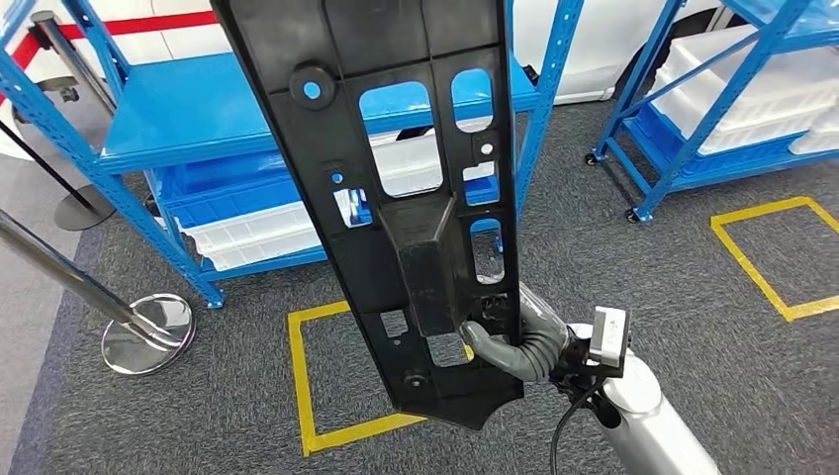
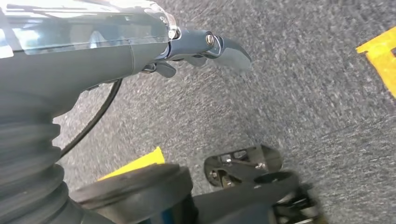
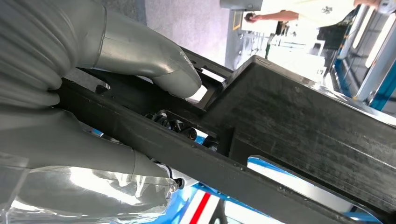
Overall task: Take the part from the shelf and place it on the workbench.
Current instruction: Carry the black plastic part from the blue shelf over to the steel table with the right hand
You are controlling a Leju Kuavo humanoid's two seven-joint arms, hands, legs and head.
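A long black plastic part [image 1: 396,198] with several cut-outs and a raised block stands upright close in front of me, hiding much of the shelf behind it. My right hand [image 1: 519,341] grips its lower edge from the right side. In the right wrist view the thumb [image 3: 154,65] presses on the part [image 3: 299,126] and the other fingers wrap under its rim. My left hand [image 2: 196,46] hangs over the grey carpet, its fingers apart and holding nothing.
A blue shelf [image 1: 198,119] with white trays [image 1: 257,233] stands ahead, and a second blue shelf [image 1: 732,89] at the right. Yellow tape squares [image 1: 307,386] mark the carpet. A chrome stanchion base [image 1: 148,332] sits at the left. A person [image 3: 303,9] stands far off.
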